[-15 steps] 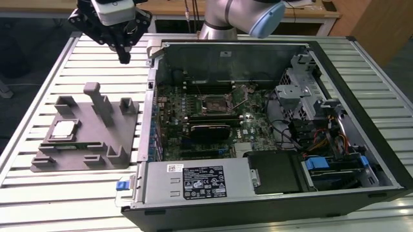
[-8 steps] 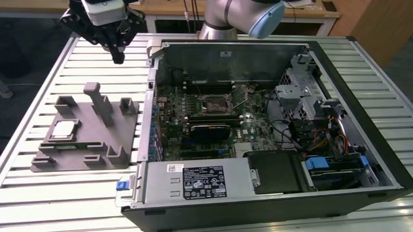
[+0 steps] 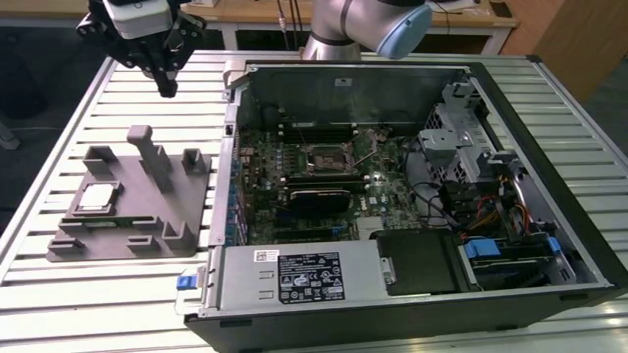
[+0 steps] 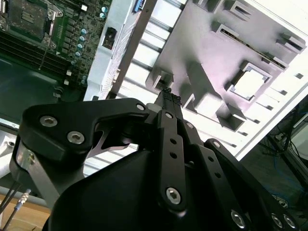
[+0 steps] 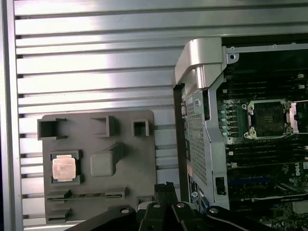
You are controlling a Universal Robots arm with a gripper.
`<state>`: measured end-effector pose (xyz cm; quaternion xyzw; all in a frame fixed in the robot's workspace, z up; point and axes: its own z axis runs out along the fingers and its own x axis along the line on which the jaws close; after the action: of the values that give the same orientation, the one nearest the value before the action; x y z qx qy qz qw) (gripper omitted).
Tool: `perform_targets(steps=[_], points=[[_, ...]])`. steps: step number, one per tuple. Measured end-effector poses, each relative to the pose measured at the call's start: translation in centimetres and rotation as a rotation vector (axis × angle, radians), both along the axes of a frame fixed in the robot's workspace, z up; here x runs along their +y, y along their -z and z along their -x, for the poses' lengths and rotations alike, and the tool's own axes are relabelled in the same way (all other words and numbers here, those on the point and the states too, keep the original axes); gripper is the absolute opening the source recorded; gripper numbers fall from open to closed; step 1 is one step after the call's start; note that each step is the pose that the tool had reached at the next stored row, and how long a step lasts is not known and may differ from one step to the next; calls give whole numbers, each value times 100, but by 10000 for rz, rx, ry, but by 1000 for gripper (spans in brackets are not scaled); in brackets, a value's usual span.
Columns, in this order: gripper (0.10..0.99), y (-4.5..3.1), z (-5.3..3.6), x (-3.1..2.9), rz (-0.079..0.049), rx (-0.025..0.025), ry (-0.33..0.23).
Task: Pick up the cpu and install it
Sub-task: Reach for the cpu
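Observation:
The cpu [image 3: 96,197] is a small silver square lying flat in a pocket of the grey fixture tray [image 3: 110,248] at the exterior view's left. In both wrist views the cpu [image 5: 64,168] [image 4: 249,83] rests untouched in the tray [image 5: 130,159]. My gripper [image 3: 167,90] hangs high over the slatted table behind the tray, well away from the cpu. Its black fingers [image 4: 168,96] are pressed together, shut on nothing. The motherboard socket [image 3: 322,156] [image 5: 268,118] sits open inside the computer case, with a bare dark centre.
The open computer case [image 3: 579,220] takes up the middle and the exterior view's right, with a tall side wall [image 5: 202,67] beside the tray. Upright posts [image 3: 147,151] stick up from the tray. Drive cage and cables [image 3: 471,162] crowd the case's right.

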<state>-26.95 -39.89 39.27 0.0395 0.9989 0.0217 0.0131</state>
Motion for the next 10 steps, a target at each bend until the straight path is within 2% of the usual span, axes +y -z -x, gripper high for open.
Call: perform_targets(steps=[10], points=[[106, 3, 151, 0, 1, 0, 9]])
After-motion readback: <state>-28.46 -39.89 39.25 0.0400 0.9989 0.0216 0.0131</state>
